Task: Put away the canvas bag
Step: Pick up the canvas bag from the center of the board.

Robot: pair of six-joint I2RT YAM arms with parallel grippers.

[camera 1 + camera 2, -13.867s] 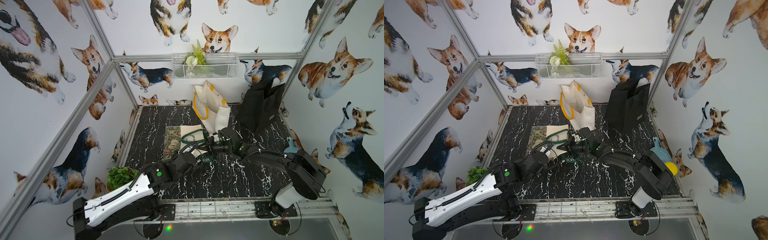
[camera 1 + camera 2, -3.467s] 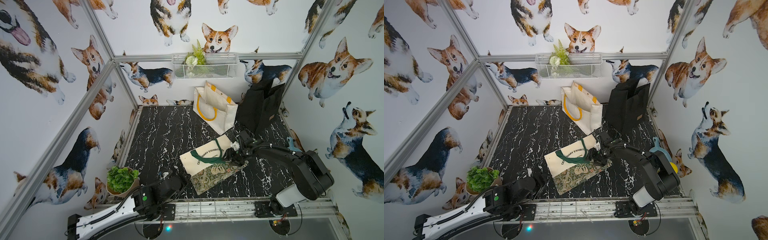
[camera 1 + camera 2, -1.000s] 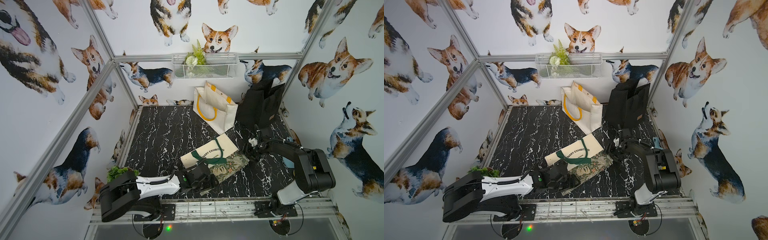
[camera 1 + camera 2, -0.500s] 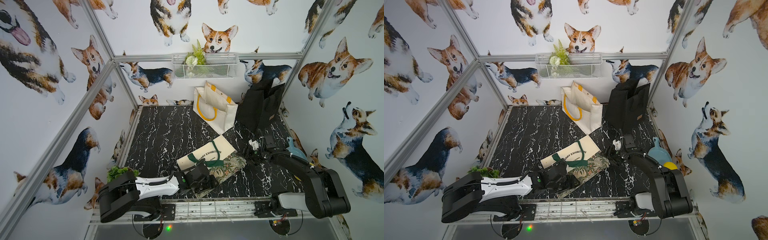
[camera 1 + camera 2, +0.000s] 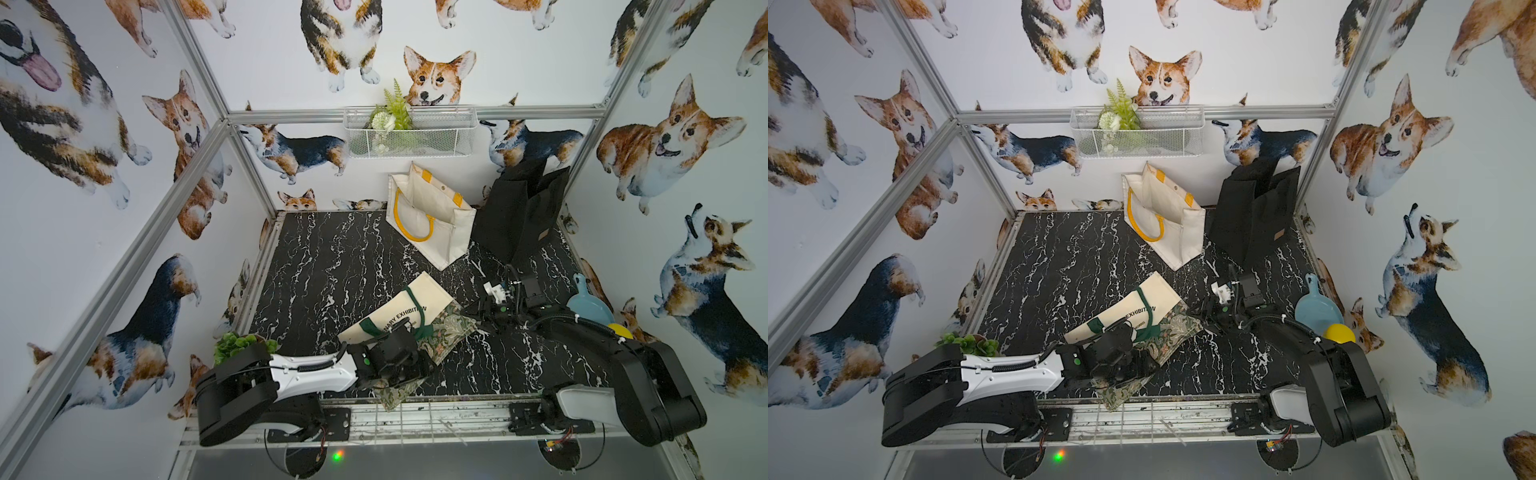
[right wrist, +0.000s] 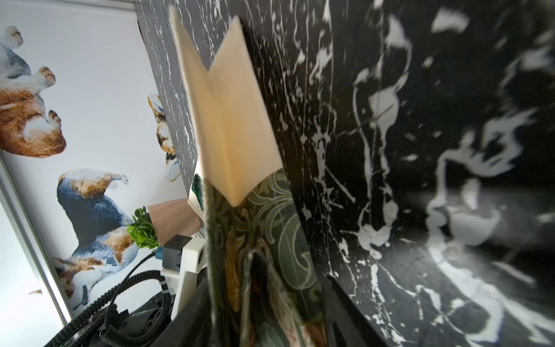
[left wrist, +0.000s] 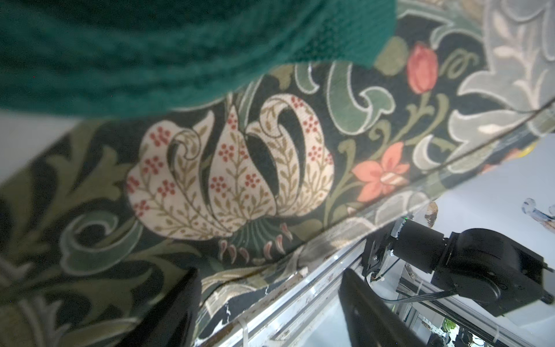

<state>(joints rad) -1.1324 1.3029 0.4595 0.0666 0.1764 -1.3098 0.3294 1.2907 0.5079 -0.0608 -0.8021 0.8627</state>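
Nearest, the left fingers (image 7: 177,309) stand spread over the near end of the canvas bag (image 5: 444,334), low at the near edge of the bench (image 5: 332,257). The wrist view shows floral cloth and a green handle (image 7: 180,54) beyond them, with the cloth's edge in the gap. Nothing looks pinched, so I read them as released.

The bag lies flat in the near half of the bench, a cream face with green handles over a floral layer. One floral corner (image 5: 392,395) hangs over the near edge. Whether cream and floral are one piece I cannot tell.

At the bag's right corner the right fingers (image 6: 342,315) sit either side of an upturned fold of floral cloth. Whether they are clamped on it I cannot tell.

Farther back stand an open cream tote (image 5: 432,220) with yellow handles and, to its right, a black bag (image 5: 519,216). A wire basket (image 5: 407,133) hangs on the far wall above.

By my judgement the task is at its gathering stage: the bag is flattened but not yet lifted or stowed. What is left is a firm hold, a carry toward the far side and placing it, probably in the tote.
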